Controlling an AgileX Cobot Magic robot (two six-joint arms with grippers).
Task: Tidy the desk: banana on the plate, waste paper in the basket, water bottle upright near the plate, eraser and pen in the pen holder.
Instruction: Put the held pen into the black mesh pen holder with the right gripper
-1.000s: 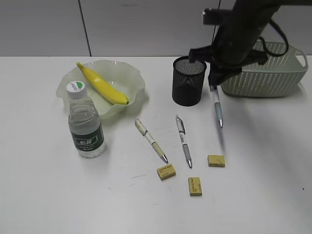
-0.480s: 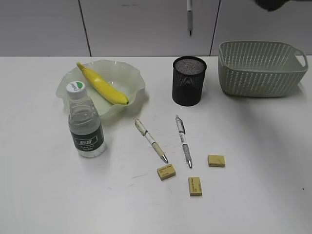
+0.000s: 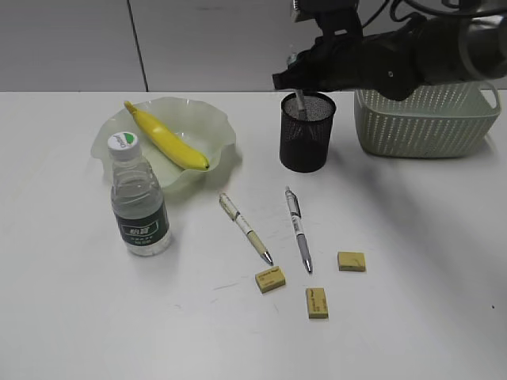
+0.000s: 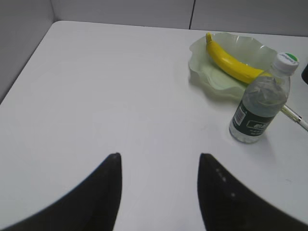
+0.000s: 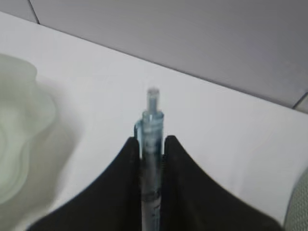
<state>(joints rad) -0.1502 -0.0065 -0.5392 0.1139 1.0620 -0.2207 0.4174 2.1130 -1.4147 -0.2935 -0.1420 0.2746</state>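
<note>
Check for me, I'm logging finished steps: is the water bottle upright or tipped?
Upright. The water bottle stands on its base on the desk, white cap on top, beside the plate.

Yellow banana (image 3: pixel 167 137); pale green plate (image 3: pixel 214 119); black mesh pen holder (image 3: pixel 306 142); grey-green woven basket (image 3: pixel 428 127).

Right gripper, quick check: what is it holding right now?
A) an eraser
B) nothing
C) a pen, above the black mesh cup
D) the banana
C: the right wrist view shows the right gripper with its fingers closed on a pen, and the exterior view shows that pen reaching down into the mouth of the black mesh cup.
</note>
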